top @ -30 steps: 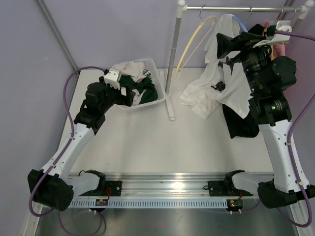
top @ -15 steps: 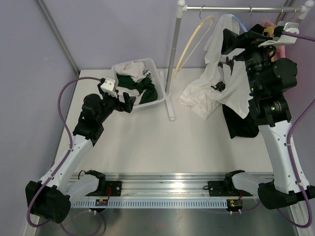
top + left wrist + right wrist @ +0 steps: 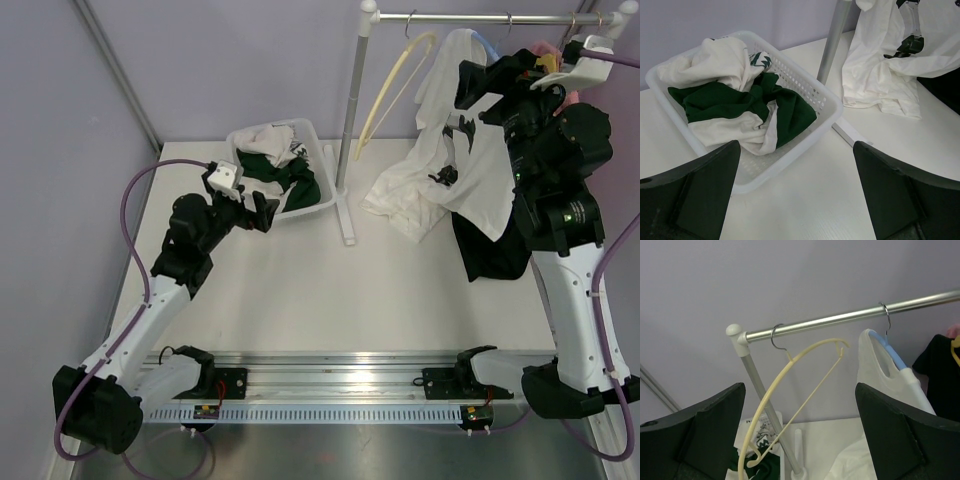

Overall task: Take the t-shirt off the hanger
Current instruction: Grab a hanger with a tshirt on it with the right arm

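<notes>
Post (image 3: 352, 110) between basket (image 3: 835, 106) and t-shirt (image 3: 480, 185) (yellow hanger (image 3: 790, 360) beside)

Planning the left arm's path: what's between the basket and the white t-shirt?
The rack's upright pole stands between the basket and the white t-shirt; clearest in the left wrist view.

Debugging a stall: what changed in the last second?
Left fingers pulled back from the basket toward the near edge. Right fingers shifted slightly to the right. Nothing grasped or released; both open. White t-shirt and basket contents unchanged.
</notes>
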### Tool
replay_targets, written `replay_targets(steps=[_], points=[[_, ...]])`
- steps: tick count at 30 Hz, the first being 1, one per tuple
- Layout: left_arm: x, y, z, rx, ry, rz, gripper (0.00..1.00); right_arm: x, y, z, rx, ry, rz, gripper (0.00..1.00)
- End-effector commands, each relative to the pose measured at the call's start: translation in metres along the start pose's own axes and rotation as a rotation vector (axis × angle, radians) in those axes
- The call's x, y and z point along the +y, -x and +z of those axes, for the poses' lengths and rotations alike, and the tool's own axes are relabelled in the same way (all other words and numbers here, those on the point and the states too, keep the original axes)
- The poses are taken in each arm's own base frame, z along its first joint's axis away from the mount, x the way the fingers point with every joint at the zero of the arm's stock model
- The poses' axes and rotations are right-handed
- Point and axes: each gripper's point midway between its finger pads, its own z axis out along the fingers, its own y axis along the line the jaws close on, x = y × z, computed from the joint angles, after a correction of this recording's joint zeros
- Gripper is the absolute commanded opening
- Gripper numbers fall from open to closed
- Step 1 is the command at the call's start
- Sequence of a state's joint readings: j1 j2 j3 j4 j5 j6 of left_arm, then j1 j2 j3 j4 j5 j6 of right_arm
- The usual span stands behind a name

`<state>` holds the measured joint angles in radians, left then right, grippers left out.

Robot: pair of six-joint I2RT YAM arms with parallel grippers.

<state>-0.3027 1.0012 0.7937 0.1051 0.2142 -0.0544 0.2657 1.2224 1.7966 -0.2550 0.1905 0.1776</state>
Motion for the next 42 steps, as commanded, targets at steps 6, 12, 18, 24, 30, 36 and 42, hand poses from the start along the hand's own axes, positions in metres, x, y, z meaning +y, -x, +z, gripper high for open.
replay_targets(steps=[6, 12, 18, 24, 30, 36, 42], points=[[-0.005, 0.021, 0.0, -0.084, -0.017, 0.023, 0.99, -0.005, 0.041, -0.035, -0.13, -0.033, 0.149, 1.0], [-0.006, 0.02, -0.001, -0.089, -0.018, 0.032, 0.99, -0.051, 0.064, -0.021, -0.229, -0.32, 0.104, 0.99], [-0.006, 0.021, -0.003, -0.102, -0.014, 0.042, 0.99, -0.077, 0.045, 0.008, -0.197, -0.482, -0.038, 1.0], [-0.008, 0.018, -0.005, -0.12, -0.016, 0.047, 0.99, -0.085, 0.023, 0.037, -0.078, -0.54, -0.17, 0.99], [-0.01, 0.017, -0.005, -0.117, -0.02, 0.054, 0.99, -0.073, 0.01, 0.047, -0.021, -0.425, -0.218, 0.99], [-0.012, 0.016, -0.006, -0.117, -0.028, 0.058, 0.99, -0.088, -0.007, 0.06, 0.088, -0.418, -0.265, 1.0], [-0.013, 0.012, -0.002, -0.103, -0.033, 0.057, 0.99, -0.125, -0.025, 0.083, 0.131, -0.398, -0.237, 0.99]])
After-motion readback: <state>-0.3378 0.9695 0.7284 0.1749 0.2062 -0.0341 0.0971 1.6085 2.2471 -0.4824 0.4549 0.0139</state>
